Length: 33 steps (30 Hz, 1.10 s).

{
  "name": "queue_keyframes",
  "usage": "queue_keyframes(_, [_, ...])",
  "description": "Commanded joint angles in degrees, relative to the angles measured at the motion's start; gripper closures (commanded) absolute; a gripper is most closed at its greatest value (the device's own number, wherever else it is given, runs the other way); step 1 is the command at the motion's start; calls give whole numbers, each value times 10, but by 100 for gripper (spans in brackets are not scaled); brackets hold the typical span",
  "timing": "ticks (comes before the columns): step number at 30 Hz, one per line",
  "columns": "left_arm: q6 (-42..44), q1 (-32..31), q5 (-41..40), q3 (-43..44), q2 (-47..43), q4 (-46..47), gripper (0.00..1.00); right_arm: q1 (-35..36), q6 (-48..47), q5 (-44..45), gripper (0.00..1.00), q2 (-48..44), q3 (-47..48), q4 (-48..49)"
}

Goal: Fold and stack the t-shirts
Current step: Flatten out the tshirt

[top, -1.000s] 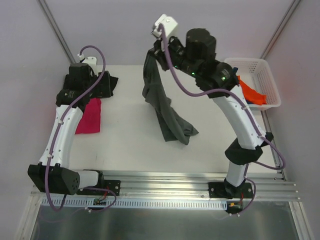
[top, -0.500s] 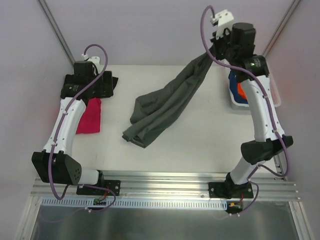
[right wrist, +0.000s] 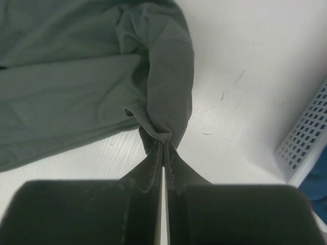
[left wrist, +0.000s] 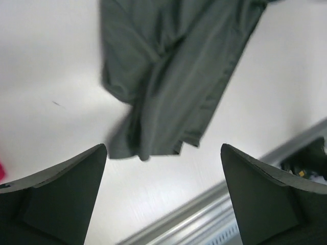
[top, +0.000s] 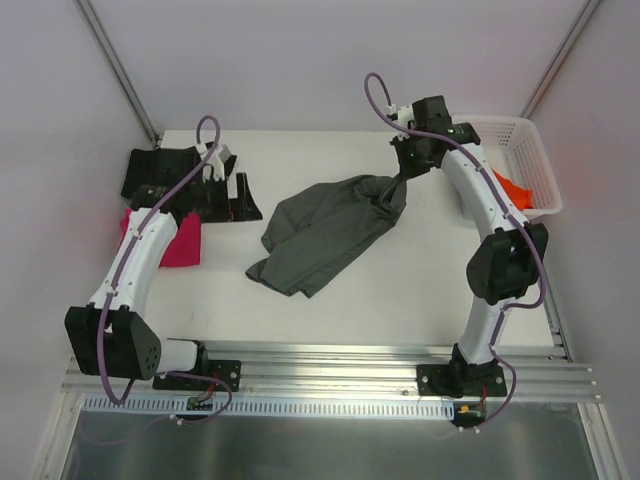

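Observation:
The dark grey t-shirt (top: pixel 325 230) lies crumpled across the middle of the table. My right gripper (top: pixel 401 178) is shut on its far right corner, the cloth bunched at the fingertips in the right wrist view (right wrist: pixel 164 143). My left gripper (top: pixel 235 200) is open and empty, left of the shirt; the shirt (left wrist: pixel 173 71) shows ahead of it in the left wrist view. A black t-shirt (top: pixel 150 165) lies at the far left, with a magenta t-shirt (top: pixel 180 242) in front of it. An orange t-shirt (top: pixel 512 190) lies in the white basket (top: pixel 535 160).
The white lattice basket stands at the far right edge; its corner (right wrist: pixel 306 138) shows in the right wrist view, with blue cloth (right wrist: pixel 317 189) beside it. The metal rail (top: pixel 320 355) runs along the table's near edge.
My right gripper has swung the dark grey shirt from hanging high down onto the table, spreading it out. My left arm has moved right, toward the shirt.

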Motion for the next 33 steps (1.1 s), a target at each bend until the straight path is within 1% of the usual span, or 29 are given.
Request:
queue_keyframes(1, [-28, -28, 121, -85, -18, -10, 6, -15, 22, 15, 99, 7, 58, 15])
queue_keyframes(3, [0, -40, 90, -120, -6, -10, 8, -28, 33, 17, 99, 28, 87, 12])
queue_keyframes(4, [39, -56, 53, -125, -1, -20, 10, -31, 35, 9, 99, 32, 92, 9])
queue_keyframes(6, [65, -85, 3, -116, 13, -34, 10, -35, 35, 7, 99, 38, 95, 12])
queue_keyframes(7, [95, -111, -12, -107, 15, -43, 9, -35, 35, 5, 99, 42, 95, 14])
queue_keyframes(9, [109, -133, -59, -100, 12, -44, 8, -36, 39, 3, 99, 47, 98, 16])
queue_keyframes(10, [133, -147, -80, -94, 11, -44, 7, -36, 40, 2, 99, 52, 100, 18])
queue_keyframes(11, [149, -177, -140, -93, 16, -44, 7, -36, 40, 1, 100, 54, 103, 19])
queue_keyframes(12, [167, -197, -172, -92, 19, -44, 7, -36, 42, 0, 99, 55, 112, 20])
queue_keyframes(13, [210, -216, -211, -94, 22, -44, 6, -36, 44, -2, 99, 59, 117, 20])
queue_keyframes(14, [230, -253, -262, -96, 30, -41, 6, -37, 44, -2, 99, 62, 121, 20])
queue_keyframes(16, [273, -281, -318, -99, 40, -40, 6, -37, 45, -4, 99, 64, 129, 22])
queue_keyframes(18, [289, -324, -370, -97, 73, -40, 7, -36, 44, -3, 100, 66, 130, 22])
queue_keyframes(20, [300, -353, -390, -80, 117, -41, 12, -36, 42, -2, 99, 66, 130, 23])
queue_keyframes(21, [301, -381, -397, -71, 131, -41, 14, -37, 42, -1, 99, 65, 130, 23])
queue_keyframes(23, [291, -403, -398, -31, 168, -42, 16, -37, 41, 2, 99, 64, 129, 22])
queue_keyframes(24, [287, -425, -399, -18, 180, -42, 16, -37, 40, 1, 99, 63, 129, 23])
queue_keyframes(27, [281, -448, -405, 31, 218, -44, 15, -35, 37, 4, 99, 57, 124, 23])
queue_keyframes(30, [264, -468, -398, 47, 241, -53, 14, -36, 32, 9, 99, 54, 116, 23])
queue_keyframes(33, [247, -483, -391, 46, 238, -65, 18, -35, 29, 9, 99, 47, 109, 25])
